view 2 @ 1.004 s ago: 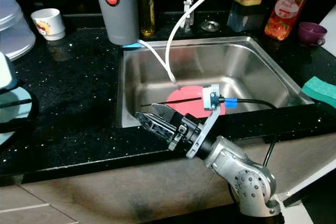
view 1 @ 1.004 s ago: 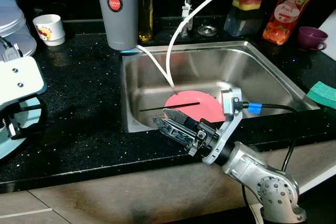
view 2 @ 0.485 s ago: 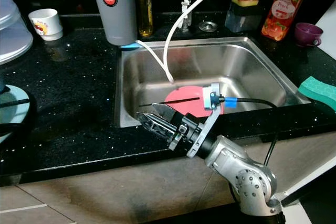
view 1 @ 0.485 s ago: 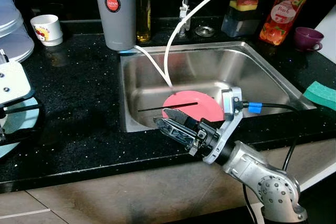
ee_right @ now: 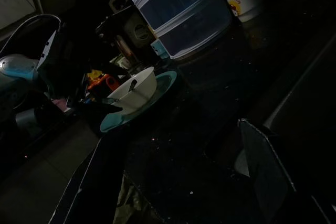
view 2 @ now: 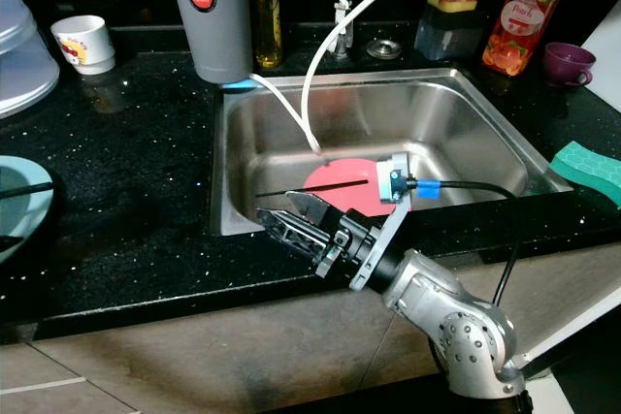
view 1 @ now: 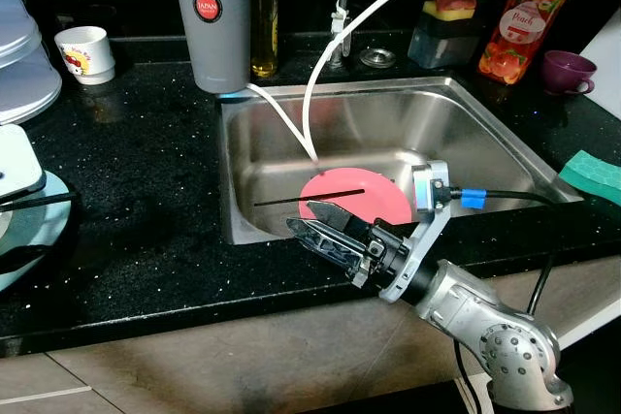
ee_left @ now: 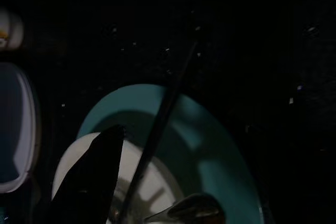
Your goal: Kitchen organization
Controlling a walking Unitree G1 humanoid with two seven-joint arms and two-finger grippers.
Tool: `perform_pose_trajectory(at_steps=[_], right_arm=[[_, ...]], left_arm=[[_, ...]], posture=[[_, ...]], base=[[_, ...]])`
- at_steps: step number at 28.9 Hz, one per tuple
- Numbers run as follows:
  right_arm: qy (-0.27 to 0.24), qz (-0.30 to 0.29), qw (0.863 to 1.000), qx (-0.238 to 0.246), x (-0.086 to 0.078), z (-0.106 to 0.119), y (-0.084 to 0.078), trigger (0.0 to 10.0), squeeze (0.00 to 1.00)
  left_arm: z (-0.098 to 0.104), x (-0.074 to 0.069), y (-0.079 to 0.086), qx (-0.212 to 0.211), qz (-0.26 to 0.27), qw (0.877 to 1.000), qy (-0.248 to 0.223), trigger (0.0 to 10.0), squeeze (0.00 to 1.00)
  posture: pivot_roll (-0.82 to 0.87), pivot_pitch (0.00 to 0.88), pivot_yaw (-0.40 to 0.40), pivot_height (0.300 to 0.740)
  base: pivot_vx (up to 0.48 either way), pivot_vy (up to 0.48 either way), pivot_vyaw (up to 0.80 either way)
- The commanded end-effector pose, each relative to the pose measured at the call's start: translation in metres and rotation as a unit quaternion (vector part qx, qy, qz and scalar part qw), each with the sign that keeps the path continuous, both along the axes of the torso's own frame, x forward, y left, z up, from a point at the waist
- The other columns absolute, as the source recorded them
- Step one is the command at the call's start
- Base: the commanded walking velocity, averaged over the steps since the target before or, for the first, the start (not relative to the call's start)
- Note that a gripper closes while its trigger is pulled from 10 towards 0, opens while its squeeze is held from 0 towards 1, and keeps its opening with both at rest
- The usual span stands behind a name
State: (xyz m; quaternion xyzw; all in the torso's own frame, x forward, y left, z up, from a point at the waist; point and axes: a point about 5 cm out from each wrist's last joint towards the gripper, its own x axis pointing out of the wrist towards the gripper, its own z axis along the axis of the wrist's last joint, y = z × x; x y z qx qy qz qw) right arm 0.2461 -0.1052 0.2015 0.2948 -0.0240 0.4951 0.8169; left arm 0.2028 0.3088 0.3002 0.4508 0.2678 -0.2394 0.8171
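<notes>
Black speckled stone makes up the countertop [view 1: 146, 181], with a stainless sink [view 1: 485, 133] set into it right of centre. In the left eye view a pink plate [view 1: 374, 203] lies on the sink floor near the front wall, and a thin black stick [view 1: 310, 196] rests across it. The right gripper [view 1: 315, 233] hovers over the sink's near edge, just in front of the plate — its two black fingers point left, parted a little, with nothing between them. A grey cylinder [view 1: 215, 16] with a red badge stands at the sink's far left corner; two white hoses [view 1: 320, 84] drop into the basin. A white cup [view 1: 84, 53] sits far left, a purple cup [view 1: 566, 71] far right, a green sponge [view 1: 592, 174] on the right edge.

The right eye view shows the same layout; a teal plate [view 2: 17, 206] lies at the left edge of the counter.

The left wrist view is dark. The teal plate holds a white bowl [ee_left: 152, 190], and a dark stick crosses both. One black fingertip [ee_left: 89, 177] hangs over the bowl; whether the left gripper [ee_left: 139, 195] is open I cannot tell.

The right wrist view — also dim — looks left along the counter to the teal plate and bowl, with a clear lidded container [ee_right: 176, 14] beyond.
</notes>
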Motion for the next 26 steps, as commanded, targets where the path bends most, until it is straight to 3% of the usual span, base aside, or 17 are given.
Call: perform_pose_trajectory(at_steps=[1,2,3,12,14,16,26], right_arm=[[-0.001,-0.007,1.0,-0.005,0.002,0.001,-0.002,10.0,0.0],[-0.001,-0.007,1.0,-0.005,0.002,0.001,-0.003,10.0,0.0],[-0.001,-0.007,1.0,-0.005,0.001,0.001,-0.003,10.0,0.0],[-0.004,-0.003,1.0,-0.011,0.0,0.001,-0.002,10.0,0.0],[-0.005,-0.003,1.0,-0.011,0.0,0.002,-0.002,10.0,0.0],[-0.005,-0.003,1.0,-0.012,0.0,0.002,-0.002,10.0,0.0],[-0.005,-0.003,1.0,-0.017,-0.001,0.0,-0.003,10.0,0.0]], left_arm=[[-0.001,-0.001,0.003,0.002,0.003,1.0,-0.003,4.3,0.0],[-0.002,0.0,0.002,-0.003,-0.005,1.0,-0.008,3.1,0.0],[-0.003,0.001,0.0,-0.01,-0.012,1.0,-0.014,2.5,0.0],[-0.01,0.014,-0.007,-0.002,-0.033,0.998,-0.047,2.1,0.0],[-0.01,0.015,-0.007,-0.002,-0.034,0.998,-0.05,1.5,0.0],[-0.011,0.016,-0.007,0.0,-0.035,0.998,-0.05,0.0,0.0],[-0.01,0.021,-0.008,0.005,-0.039,0.997,-0.071,0.0,0.0]], posture=[[0.12,0.0,-0.065,0.74],[0.12,0.0,-0.066,0.74],[0.12,0.0,-0.067,0.74],[0.11,0.0,-0.069,0.74],[0.11,0.0,-0.07,0.74],[0.1,0.0,-0.069,0.74],[0.1,0.0,-0.069,0.74]], base=[[0.0,0.0,0.0],[0.0,0.0,0.0],[0.0,0.0,0.0],[0.0,0.0,0.0],[0.0,0.0,0.0],[0.0,0.0,0.0],[0.0,0.0,0.0]])
